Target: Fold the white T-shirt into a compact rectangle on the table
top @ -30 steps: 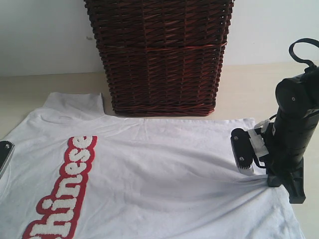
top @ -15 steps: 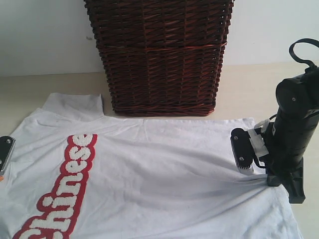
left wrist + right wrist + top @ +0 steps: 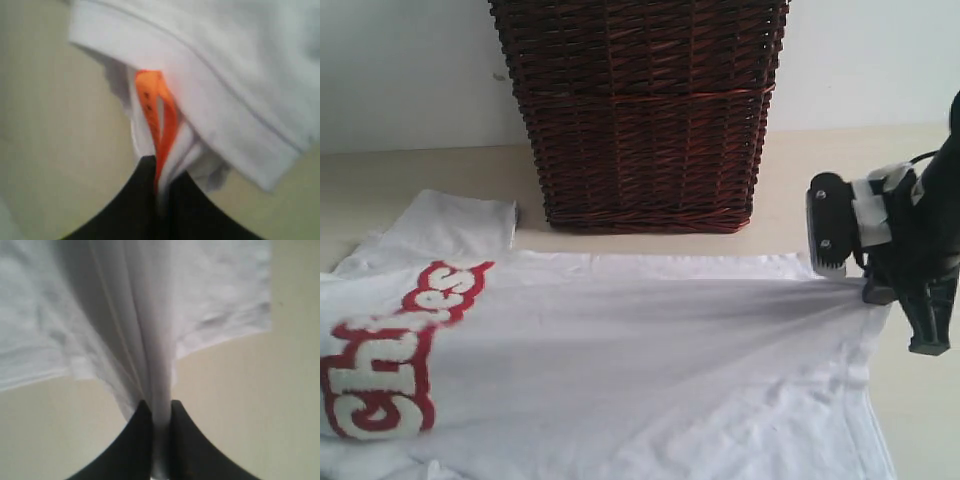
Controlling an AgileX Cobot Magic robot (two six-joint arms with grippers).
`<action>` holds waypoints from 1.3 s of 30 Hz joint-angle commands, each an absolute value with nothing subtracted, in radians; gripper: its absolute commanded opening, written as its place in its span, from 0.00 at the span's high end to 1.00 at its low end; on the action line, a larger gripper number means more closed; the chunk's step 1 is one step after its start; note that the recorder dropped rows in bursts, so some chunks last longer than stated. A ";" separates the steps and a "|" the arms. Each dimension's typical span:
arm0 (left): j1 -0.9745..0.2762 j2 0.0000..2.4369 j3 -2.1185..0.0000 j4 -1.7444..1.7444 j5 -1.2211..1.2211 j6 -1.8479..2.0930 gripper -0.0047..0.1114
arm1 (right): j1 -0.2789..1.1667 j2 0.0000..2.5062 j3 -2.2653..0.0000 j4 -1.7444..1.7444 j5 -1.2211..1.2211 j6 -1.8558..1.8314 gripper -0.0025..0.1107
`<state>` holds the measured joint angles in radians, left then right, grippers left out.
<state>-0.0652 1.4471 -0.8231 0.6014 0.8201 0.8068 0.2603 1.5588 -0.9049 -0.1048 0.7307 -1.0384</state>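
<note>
**Shirt pinched at both ends, part raised off tabletop**

Shirt [image 3: 650,370]: white, spread on the tabletop [image 3: 420,170] in front of the basket [image 3: 640,110]. The far edge lies just beside the basket's foot, and the cloth is drawn into long taut folds running to the right.

Right hand [image 3: 160,415]: clenched, with the fingers pressed on a gathered bunch of the shirt's right edge. The cloth fans out from the pinch, and here the edge is lifted clear of the tabletop.

Left hand [image 3: 160,180]: clenched on a fold of the shirt at a hemmed edge. The orange tag [image 3: 157,115] loops up from between the fingers. This hand is out of sight in the exterior view.

Edges and room: a sleeve [image 3: 460,220] lies flat left of the basket. There is bare tabletop behind the sleeve and right of the shirt, past the right hand. The basket closes off the far middle.

Writing: letters [image 3: 390,370] are fuzzy white on red. "Ch" is readable at the near end and "es" at the far end, with the middle crumpled. Dark marks on the tag are too blurred to read.
</note>
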 commanded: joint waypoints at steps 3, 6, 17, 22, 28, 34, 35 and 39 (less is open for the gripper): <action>-0.067 1.193 -0.826 0.662 0.900 0.551 0.96 | 0.255 1.300 -0.903 -0.102 0.896 -0.998 0.98; -0.067 1.046 -0.826 0.633 0.900 0.488 0.96 | 0.255 1.163 -0.903 -0.092 0.962 -0.982 0.98; -0.067 0.557 -0.985 0.393 0.927 0.486 0.96 | 0.255 0.666 -0.911 -0.032 1.125 -0.910 0.98; -0.067 0.496 -1.093 0.336 1.054 0.505 0.96 | 0.255 0.563 -0.971 0.000 1.221 -0.913 0.98; -0.067 0.503 -1.122 0.290 1.219 0.599 0.96 | 0.255 0.552 -1.003 0.102 1.221 -0.909 0.98; -0.067 0.613 -0.983 0.231 1.221 0.653 0.96 | 0.255 0.725 -0.901 0.092 1.221 -0.895 0.98; -0.067 0.642 -0.953 0.230 1.209 0.655 0.96 | 0.255 0.763 -0.877 0.087 1.221 -0.908 0.98; -0.067 0.770 -0.817 0.253 1.041 0.641 0.96 | 0.255 0.988 -0.813 0.029 1.072 -0.918 0.98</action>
